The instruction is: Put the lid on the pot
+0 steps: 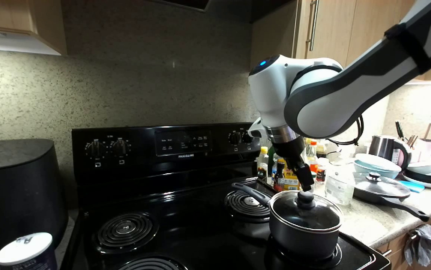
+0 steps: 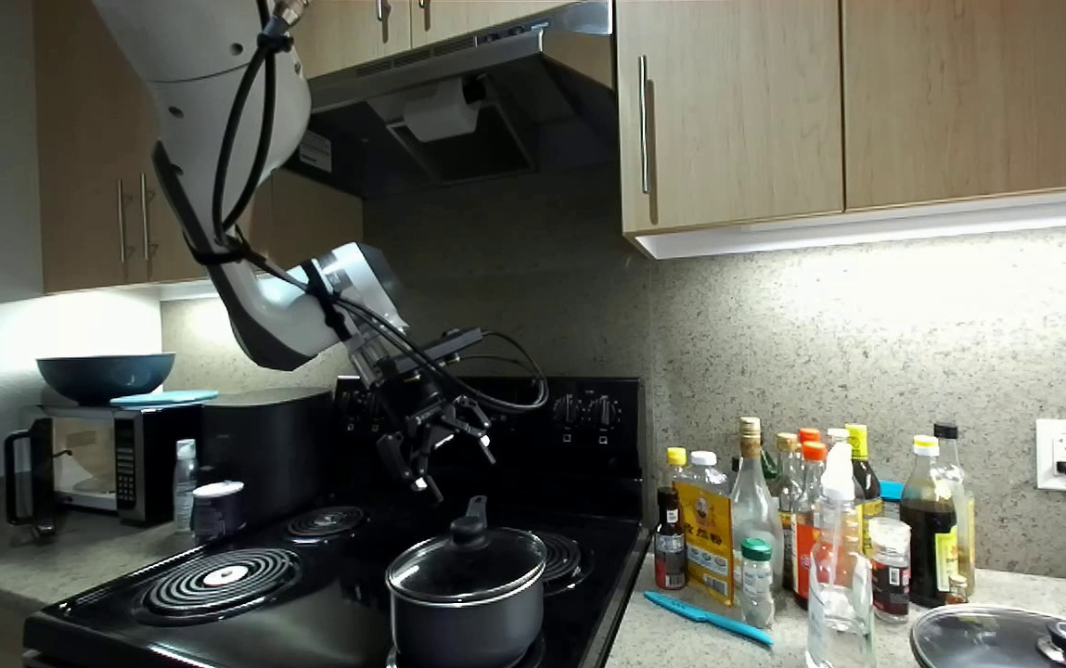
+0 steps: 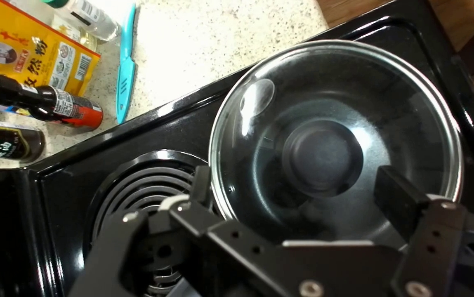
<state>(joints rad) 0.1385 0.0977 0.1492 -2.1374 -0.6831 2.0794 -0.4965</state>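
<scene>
Beneath the spread, empty gripper [image 3: 293,175], the pot [image 2: 468,633] bears the lid [image 2: 468,566], so no grip seems needed.

A: ok so what can you guys read? I've got FRIGIDAIRE on the stove's back panel [image 1: 144,162], just under the display [image 1: 183,142].

B: SEA SALT on the white-lidded canister [image 1: 27,254]. Yellow packet [image 3: 41,53] in the wrist view has big black Chinese characters, including 然 and 粉, plus a barcode [image 3: 83,68].

A: and the bottle with the black-and-gold label [image 3: 8,143]?

B: Chinese too, but too blurry for me. Markings round the knobs [image 1: 96,149] are tiny, no luck.
</scene>
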